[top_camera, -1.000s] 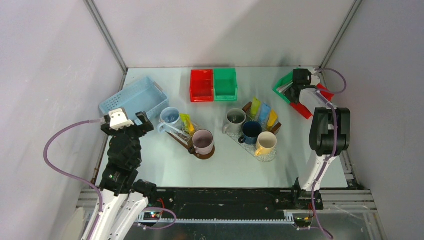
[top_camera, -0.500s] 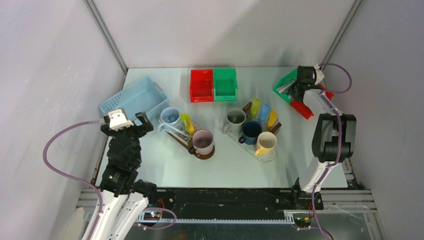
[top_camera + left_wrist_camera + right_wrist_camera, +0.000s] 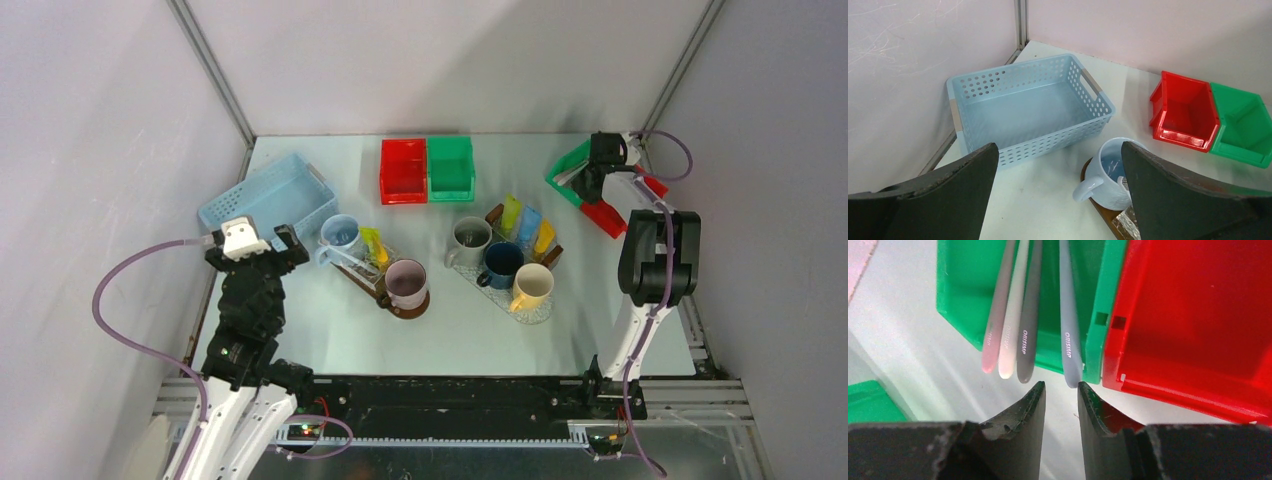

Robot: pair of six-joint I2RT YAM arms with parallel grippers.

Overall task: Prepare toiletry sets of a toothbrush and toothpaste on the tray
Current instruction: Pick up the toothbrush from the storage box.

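Several toothbrushes lie in a green bin (image 3: 963, 285) at the far right, handles poking out: pink (image 3: 993, 335), white (image 3: 1010, 335), dark grey (image 3: 1028, 335), blue-grey (image 3: 1069, 340). My right gripper (image 3: 1061, 385) hovers just short of the blue-grey handle's end, jaws a narrow gap apart and empty. On the left tray (image 3: 360, 278) lie a yellow tube (image 3: 374, 247) and a toothbrush (image 3: 345, 257). The right tray (image 3: 540, 312) holds green (image 3: 511, 212), blue (image 3: 528, 224) and orange (image 3: 544, 236) tubes. My left gripper (image 3: 262, 245) stands wide open and empty, left of the left tray.
Mugs stand on both trays: light blue (image 3: 1113, 172) and pinkish (image 3: 406, 282) on the left one, grey (image 3: 470, 236), dark blue (image 3: 500, 262) and yellow (image 3: 532, 285) on the right. A light blue basket (image 3: 1023, 110) sits far left. Red (image 3: 403, 170) and green (image 3: 451, 166) bins stand at the back; a red bin (image 3: 1198, 315) adjoins the toothbrush bin.
My right gripper has gone from shut to slightly open and shifted a little at the green bin. The left arm has barely moved.
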